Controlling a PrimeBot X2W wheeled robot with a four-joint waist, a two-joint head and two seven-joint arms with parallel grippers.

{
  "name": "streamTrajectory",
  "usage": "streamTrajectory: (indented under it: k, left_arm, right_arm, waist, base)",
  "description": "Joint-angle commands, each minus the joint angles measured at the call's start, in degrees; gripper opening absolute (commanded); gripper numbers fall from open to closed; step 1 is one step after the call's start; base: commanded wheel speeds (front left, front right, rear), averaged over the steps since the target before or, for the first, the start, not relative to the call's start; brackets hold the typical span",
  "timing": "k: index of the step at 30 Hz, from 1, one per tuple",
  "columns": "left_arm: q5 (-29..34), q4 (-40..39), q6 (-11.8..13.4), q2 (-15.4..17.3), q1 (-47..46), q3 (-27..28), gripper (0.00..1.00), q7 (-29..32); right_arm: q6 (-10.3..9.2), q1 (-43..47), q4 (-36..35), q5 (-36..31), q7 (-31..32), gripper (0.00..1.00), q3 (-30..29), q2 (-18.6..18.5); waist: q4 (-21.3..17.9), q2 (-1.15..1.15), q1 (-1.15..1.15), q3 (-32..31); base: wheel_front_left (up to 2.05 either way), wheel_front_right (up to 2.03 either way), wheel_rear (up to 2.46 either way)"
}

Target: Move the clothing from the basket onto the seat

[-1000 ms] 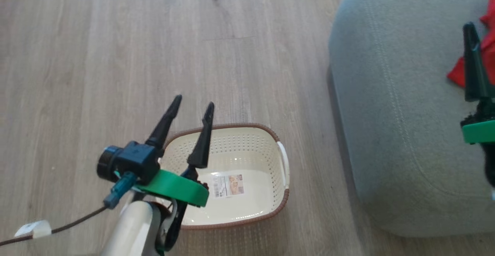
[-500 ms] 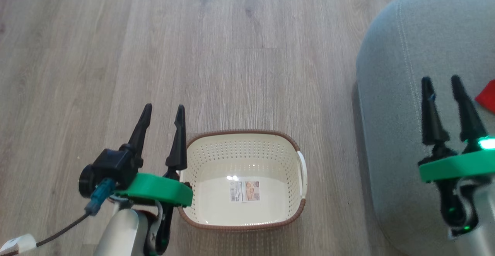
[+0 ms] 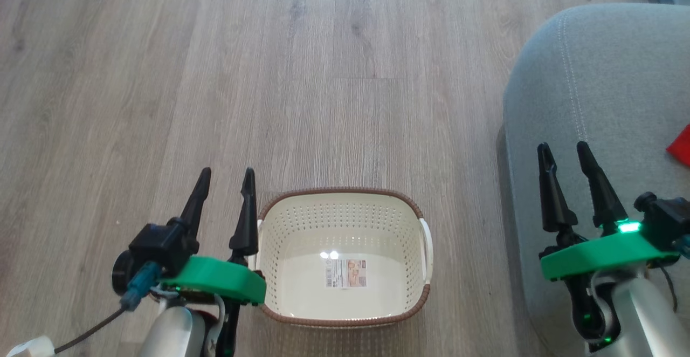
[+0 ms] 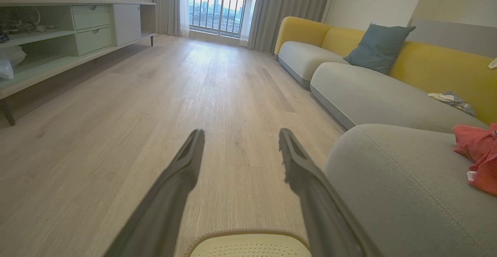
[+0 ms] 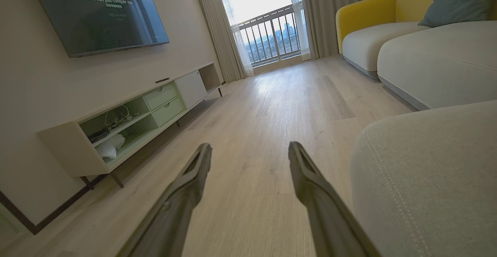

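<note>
The cream basket [image 3: 345, 211] with its brown rim stands on the wood floor, holding just a label on its bottom; its rim [image 4: 248, 234] peeks in at the foot of the left wrist view. The red clothing [image 3: 681, 145] lies on the grey seat [image 3: 604, 76] at the right edge, and is seen again as clothing [image 4: 477, 154] on the seat [image 4: 396, 179]. My left gripper [image 3: 226, 176] hangs open just left of the basket, nothing between its fingers. My right gripper [image 3: 563, 149] is open over the seat's left part, apart from the clothing.
A yellow-backed sofa [image 4: 349, 66] with a blue-grey pillow [image 4: 378, 47] runs along the right. A low TV cabinet [image 5: 128, 121] lines the left wall under a wall screen [image 5: 97, 12]. Wood floor [image 3: 269, 76] stretches ahead toward the balcony window.
The camera has swung so the basket sits centred. My right gripper has drawn back from the red clothing to the seat's left part, empty. The left gripper stays open beside the basket.
</note>
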Motion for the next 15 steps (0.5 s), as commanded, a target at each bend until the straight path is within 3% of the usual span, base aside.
streamTrajectory:
  k: [1, 15]
  left_arm:
    - [0.47, -1.91, 0.42, 0.05, -1.15, 1.87, 1.0, -0.29]
    - [-0.02, -3.69, -0.56, 0.05, 0.41, 3.14, 1.0, -0.29]
  right_arm:
    - [-0.01, -0.23, -1.7, -0.35, -0.29, 1.0, 1.17, -0.13]
    - [-0.01, 0.02, -0.56, 0.32, -0.29, 1.0, 1.22, -0.01]
  waist:
    - [0.06, 0.0, 0.0, -0.09]
    - [-0.34, 0.0, 0.0, -1.56]
  base:
    - [0.0, 0.0, 0.0]
    - [0.0, 0.0, 0.0]
